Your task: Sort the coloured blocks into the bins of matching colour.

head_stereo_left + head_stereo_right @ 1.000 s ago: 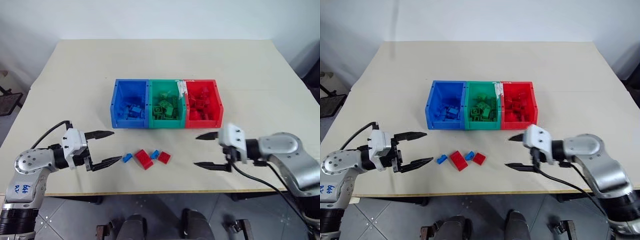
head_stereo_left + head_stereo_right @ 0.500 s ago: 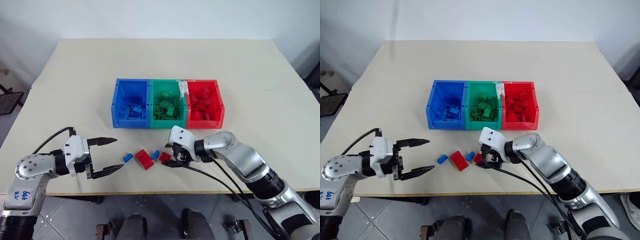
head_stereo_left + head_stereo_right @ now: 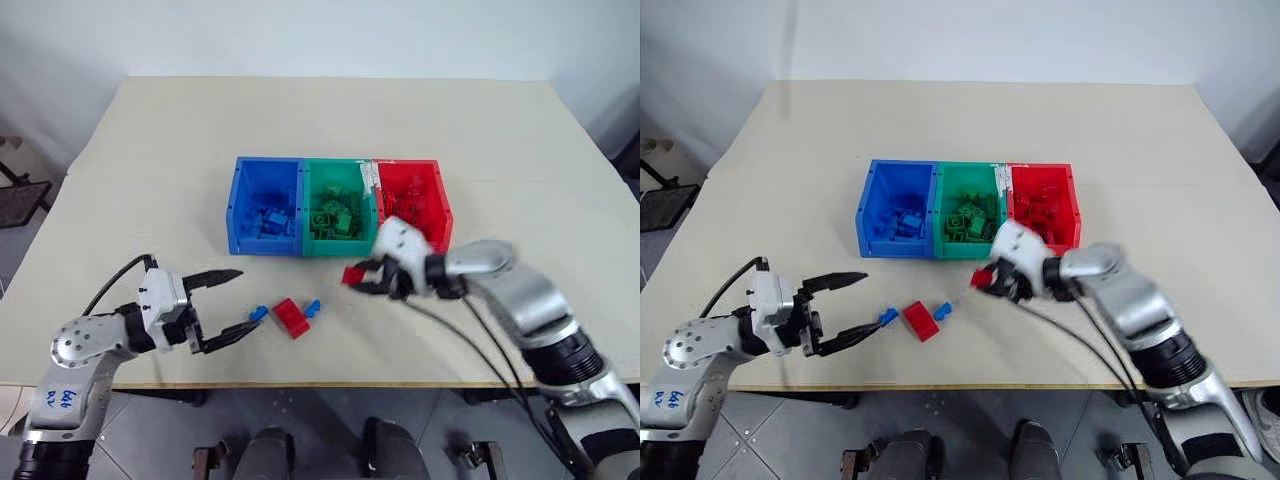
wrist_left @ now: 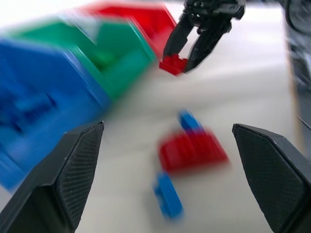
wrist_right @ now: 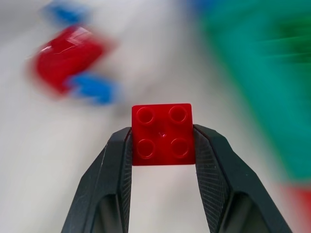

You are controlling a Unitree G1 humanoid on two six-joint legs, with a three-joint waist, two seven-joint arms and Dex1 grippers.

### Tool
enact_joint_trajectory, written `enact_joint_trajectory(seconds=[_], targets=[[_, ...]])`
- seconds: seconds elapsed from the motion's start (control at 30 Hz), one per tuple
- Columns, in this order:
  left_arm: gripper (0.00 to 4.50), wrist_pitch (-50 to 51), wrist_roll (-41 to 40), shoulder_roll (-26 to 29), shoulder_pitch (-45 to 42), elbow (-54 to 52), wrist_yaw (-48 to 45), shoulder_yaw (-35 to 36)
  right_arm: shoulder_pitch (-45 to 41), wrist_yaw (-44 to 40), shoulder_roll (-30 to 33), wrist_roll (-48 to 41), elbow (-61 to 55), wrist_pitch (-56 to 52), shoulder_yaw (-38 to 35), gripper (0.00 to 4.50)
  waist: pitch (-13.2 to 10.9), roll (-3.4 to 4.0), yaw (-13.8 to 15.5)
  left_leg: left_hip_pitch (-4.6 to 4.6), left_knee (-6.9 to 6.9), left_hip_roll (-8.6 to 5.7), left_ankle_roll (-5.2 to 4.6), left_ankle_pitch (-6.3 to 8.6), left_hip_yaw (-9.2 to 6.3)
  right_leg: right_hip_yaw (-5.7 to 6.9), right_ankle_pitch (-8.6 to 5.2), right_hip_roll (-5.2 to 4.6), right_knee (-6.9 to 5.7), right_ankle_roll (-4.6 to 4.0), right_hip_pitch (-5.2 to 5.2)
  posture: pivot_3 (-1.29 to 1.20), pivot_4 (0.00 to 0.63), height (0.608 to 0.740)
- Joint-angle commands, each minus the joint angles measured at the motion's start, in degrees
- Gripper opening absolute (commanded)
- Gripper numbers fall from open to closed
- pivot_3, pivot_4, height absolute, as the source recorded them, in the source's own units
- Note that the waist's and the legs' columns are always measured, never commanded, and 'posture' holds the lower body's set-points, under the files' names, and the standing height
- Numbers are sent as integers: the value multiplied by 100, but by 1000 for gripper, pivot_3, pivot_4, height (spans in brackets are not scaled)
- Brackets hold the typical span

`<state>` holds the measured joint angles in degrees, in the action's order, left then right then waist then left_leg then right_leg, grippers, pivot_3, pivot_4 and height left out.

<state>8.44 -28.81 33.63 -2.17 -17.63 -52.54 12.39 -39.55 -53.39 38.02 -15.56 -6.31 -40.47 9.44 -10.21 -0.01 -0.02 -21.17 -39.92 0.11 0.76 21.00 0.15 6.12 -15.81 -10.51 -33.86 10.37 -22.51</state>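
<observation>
The three joined bins stand mid-table: blue [image 3: 233,215], green [image 3: 335,247] and red [image 3: 443,215], each holding several blocks of its own colour. My right gripper [image 3: 362,279] is shut on a small red block [image 5: 162,134], held above the table just in front of the green and red bins. On the table nearer me lie a larger red block [image 3: 290,318] and two small blue blocks [image 3: 257,314] [image 3: 312,308]. To their left my left gripper [image 3: 243,299] stands open and holds nothing, its lower fingertip close to the left blue block.
The cream table [image 3: 330,130] has bare room behind and on both sides of the bins. Its front edge [image 3: 330,383] runs close below the loose blocks. A black cable hangs from each arm.
My right gripper closed on the small red block beside the large one and lifted it up and right, toward the bins. My left gripper edged right toward the blue block.
</observation>
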Motion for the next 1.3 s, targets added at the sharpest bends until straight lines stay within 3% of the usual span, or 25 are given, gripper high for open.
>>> enact_joint_trajectory(seconds=[0.03,0.23,0.37,0.53,0.73,0.8,0.97,1.07,1.3], targets=[[4500,166,-22,-252,-72,-432,553,-120,-372,269,111,0,726,505,-746,1405,0,0,-15,4,2,0,0,0,1,0,0,0,-3,0,0,0,150,740],[4500,241,138,-412,-162,-478,848,-361,-949,651,29,453,2018,1103,-832,1405,0,1,-60,7,13,2,0,0,9,-1,0,0,0,0,-5,0,150,740],[4500,215,142,-295,-304,-317,732,-381,-1086,616,-73,544,2465,1341,-805,2759,0,1,-85,5,13,1,0,0,10,-1,0,0,1,0,-5,0,150,740],[4500,149,182,-44,-504,77,638,-142,-567,-10,-14,132,1898,2022,-1062,4466,0,1,-71,3,13,1,0,0,7,0,0,0,3,0,-4,0,150,740],[4500,103,-24,676,-319,819,-302,280,1171,-1308,-46,-1645,-32,2172,-1908,4466,0,1,-21,5,24,2,0,0,7,4,0,0,6,0,-4,0,150,740],[4500,99,-5,881,-290,1101,-552,352,1760,-2119,288,-1596,-316,2681,-1803,4466,-1,2,-15,8,21,1,0,0,9,4,0,0,7,0,-1,0,150,740],[4500,10,184,1416,-448,1749,-1080,355,2522,-2577,508,-1273,-221,3889,-1927,4466,-1,1,-1,12,15,2,-1,0,22,1,0,0,12,-1,4,0,150,740],[4500,796,98,1797,-372,853,-1341,-208,2738,-2568,578,-1091,117,4385,-2065,4466,-2,-1,9,12,10,4,-1,0,23,-1,1,0,8,-1,3,0,150,740],[4500,2623,51,1358,-1243,-644,-66,-1155,3102,-2401,739,-1193,-101,4144,-2058,4466,-2,1,20,11,1,4,-4,2,20,1,2,-3,0,-1,4,0,150,740]])
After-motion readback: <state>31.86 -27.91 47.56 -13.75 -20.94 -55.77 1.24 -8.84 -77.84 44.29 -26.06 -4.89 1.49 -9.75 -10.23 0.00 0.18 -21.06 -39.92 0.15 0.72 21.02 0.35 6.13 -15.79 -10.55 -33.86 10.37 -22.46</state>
